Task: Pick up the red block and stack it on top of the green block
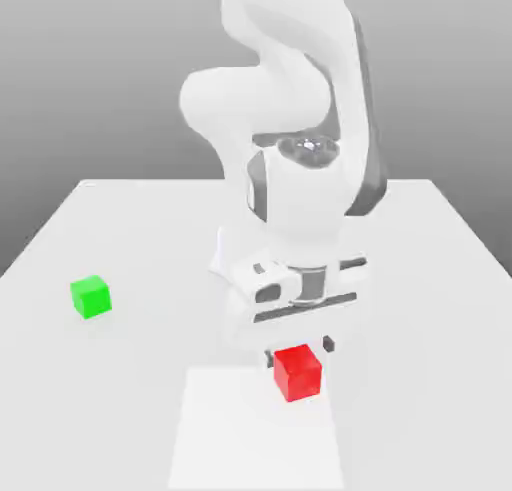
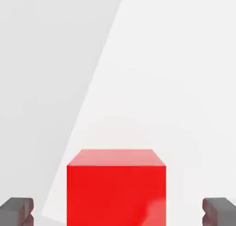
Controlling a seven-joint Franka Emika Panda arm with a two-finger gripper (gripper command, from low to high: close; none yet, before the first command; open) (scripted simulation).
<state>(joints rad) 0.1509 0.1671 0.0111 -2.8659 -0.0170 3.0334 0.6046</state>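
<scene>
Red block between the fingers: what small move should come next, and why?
Probably close the gripper. The red block sits centred between the fingers with gaps on both sides, so it isn't gripped yet; the green block waits apart.

The arm (image 1: pixel 290 99) is built of smooth, rounded white shells that swell into bulbous joint housings. A dark grey band runs down one side of the upper link, and a grey seam marks the joint beneath. A round grey cap with small pale marks tops the wrist housing. Below it sits a blocky white hand with dark grey slots and recesses across its face. The tool (image 1: pixel 298 349) ends in two short dark grey fingers (image 2: pixel 17 211). In the hand view these fingers appear as squared, matte charcoal pads with a small notch in each inner face.
</scene>
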